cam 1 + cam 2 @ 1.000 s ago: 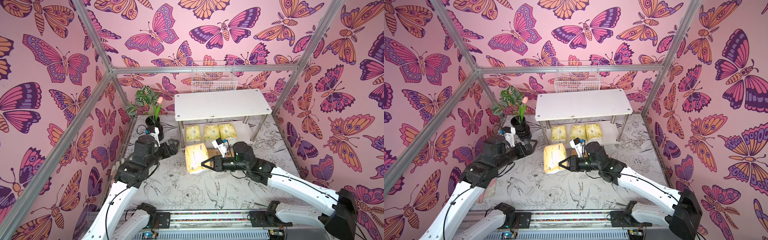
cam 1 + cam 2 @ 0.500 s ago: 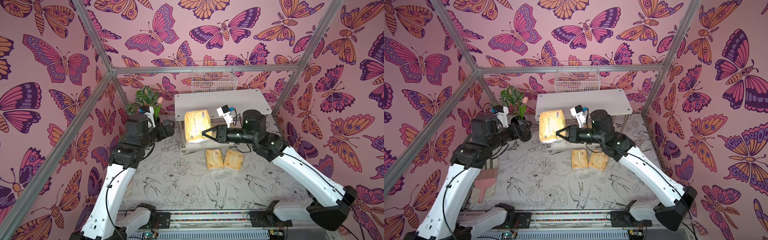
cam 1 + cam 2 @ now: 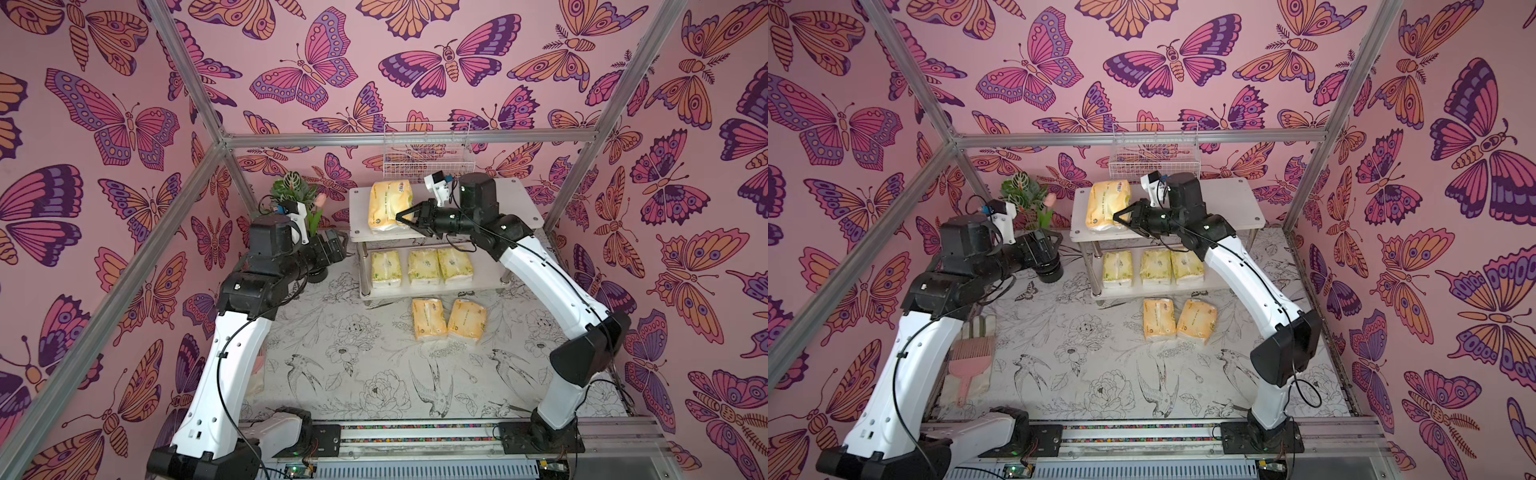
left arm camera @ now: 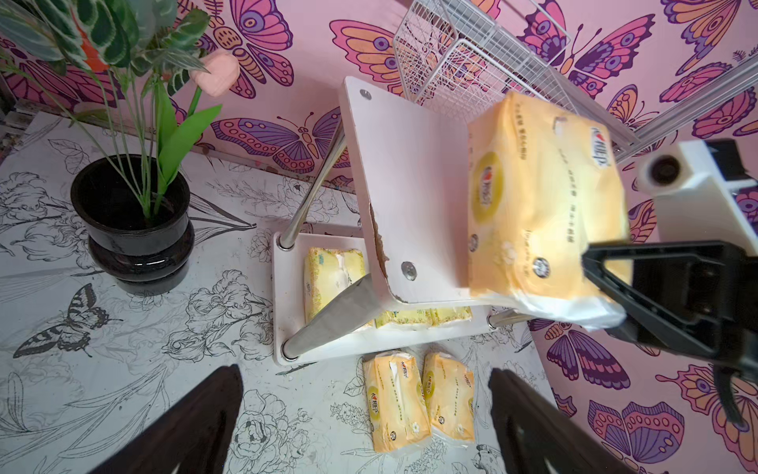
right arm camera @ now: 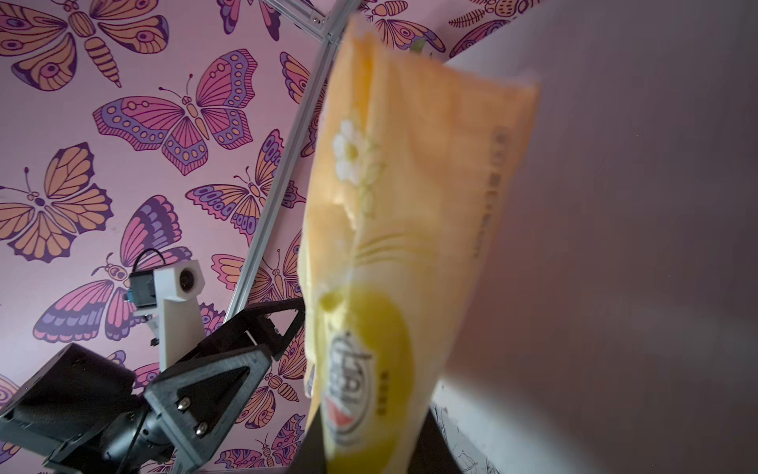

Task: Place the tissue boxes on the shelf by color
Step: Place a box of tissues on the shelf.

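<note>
- we are holding an orange pack [image 3: 390,205] on the top tier of the shelf [image 3: 511,199], toward its left end. its near end is hanging over the front edge. in the left wrist view it seems to be resting on the board, though we cannot tell that it is fully down.
- the right gripper [image 3: 404,220] is pinching that overhanging end, its fingers [image 4: 603,266] pressing into the soft wrap from both sides.
- if we are letting go here, the pack could be tipping forward off the edge, because part of it is lying past the board. sliding it further back first would be lowering that risk.
- the wrap is looking slack and glossy, so a finger could be snagging it on the way out and dragging the pack along.
- three pale packs [image 3: 423,267] are sitting in a row on the lower tier, below that edge. a falling orange pack could be landing among them and mixing the colours.
- two more orange packs [image 3: 429,320] are lying on the table [image 3: 332,374] just in front of the shelf. they are needing room on the top tier, so a crooked first pack could be crowding the row.
- the left gripper [image 3: 338,245] is hovering near the shelf's left end, its fingers [image 4: 197,422] spread and empty. swinging in, it could be knocking the shelf or the plant pot [image 4: 131,230] close by.
</note>
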Controlling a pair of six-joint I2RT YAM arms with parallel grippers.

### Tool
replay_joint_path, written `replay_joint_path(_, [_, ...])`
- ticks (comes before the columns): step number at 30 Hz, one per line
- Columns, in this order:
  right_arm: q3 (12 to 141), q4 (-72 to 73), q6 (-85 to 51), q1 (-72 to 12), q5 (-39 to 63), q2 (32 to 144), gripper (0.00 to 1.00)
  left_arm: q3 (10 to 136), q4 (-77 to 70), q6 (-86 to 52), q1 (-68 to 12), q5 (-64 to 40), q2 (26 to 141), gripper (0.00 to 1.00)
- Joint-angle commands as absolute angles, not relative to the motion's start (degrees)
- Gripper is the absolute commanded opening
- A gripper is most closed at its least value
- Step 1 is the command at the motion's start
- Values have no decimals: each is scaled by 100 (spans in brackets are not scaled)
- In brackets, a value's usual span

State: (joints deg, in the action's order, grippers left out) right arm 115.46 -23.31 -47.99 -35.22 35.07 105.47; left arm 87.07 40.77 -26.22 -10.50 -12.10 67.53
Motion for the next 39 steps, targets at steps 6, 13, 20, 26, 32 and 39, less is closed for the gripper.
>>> replay_joint_path(6, [12497, -2714, -4781, -3491, 3584, 11188, 15, 8527, 4071, -2663, -1011, -1382, 6600, 99])
replay_joint_path(13, [12639, -2893, -4699, -3351, 3504, 11317, 40, 8284, 3992, -2709, -1012, -1437, 6492, 99])
replay_joint_path(20, [12881, -3221, -4432, -3244, 3221, 11305, 59, 8148, 3902, -2799, -1016, -1503, 6434, 100])
replay_joint_path(26, [12914, -3698, -3911, -3226, 2738, 11095, 67, 8073, 3867, -2819, -1016, -1534, 6390, 99])
replay_joint_path(32, [12696, -3733, -3757, -3228, 2523, 10893, 68, 7990, 3806, -2865, -1012, -1597, 6381, 99])
replay_joint_path(39, [12248, -3449, -3744, -3234, 2422, 10401, 69, 7904, 3785, -2876, -1017, -1664, 6313, 100])
